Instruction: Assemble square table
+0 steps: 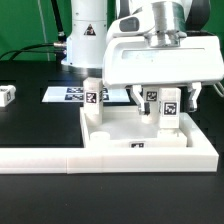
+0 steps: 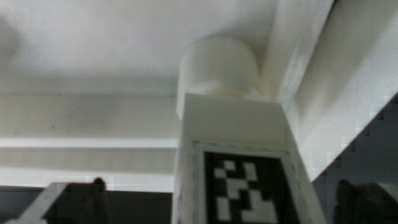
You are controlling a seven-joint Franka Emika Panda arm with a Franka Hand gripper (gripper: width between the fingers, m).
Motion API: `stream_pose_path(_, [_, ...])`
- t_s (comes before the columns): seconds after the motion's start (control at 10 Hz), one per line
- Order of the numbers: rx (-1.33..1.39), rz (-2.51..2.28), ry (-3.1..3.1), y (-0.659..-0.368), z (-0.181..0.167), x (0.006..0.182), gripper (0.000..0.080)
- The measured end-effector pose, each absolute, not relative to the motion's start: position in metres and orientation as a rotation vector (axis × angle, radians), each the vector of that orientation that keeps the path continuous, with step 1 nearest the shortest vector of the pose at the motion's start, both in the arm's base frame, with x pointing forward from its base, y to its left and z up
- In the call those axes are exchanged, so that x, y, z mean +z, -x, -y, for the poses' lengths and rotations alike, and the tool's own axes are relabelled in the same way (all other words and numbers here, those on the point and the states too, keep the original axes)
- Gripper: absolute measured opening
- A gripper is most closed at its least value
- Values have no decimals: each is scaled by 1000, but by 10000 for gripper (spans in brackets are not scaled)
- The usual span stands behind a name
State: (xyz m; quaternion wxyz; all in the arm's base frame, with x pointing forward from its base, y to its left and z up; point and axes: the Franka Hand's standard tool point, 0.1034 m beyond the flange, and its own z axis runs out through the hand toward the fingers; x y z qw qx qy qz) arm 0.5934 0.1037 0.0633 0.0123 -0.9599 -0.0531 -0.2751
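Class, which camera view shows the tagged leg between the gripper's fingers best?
The wrist view: the leg fills the frame, its tag large. The exterior view shows the same leg small, upright on the tabletop.

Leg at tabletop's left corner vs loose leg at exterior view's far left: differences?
The corner leg stands upright on the tabletop; the loose leg lies on the black table, apart from it. The corner leg shows whole; the loose leg is cut by the frame edge. Both are white, tagged.
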Motion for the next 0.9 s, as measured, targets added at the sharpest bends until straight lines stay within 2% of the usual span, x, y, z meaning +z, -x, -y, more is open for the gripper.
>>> stream_pose_path(0.1, [-854, 172, 2995, -593, -103, 64, 648])
stream_pose_path(0.6, [-834, 169, 2989, -591, -103, 97, 649])
stream_pose_path(0.9, [-729, 171, 3006, -589, -106, 95, 649])
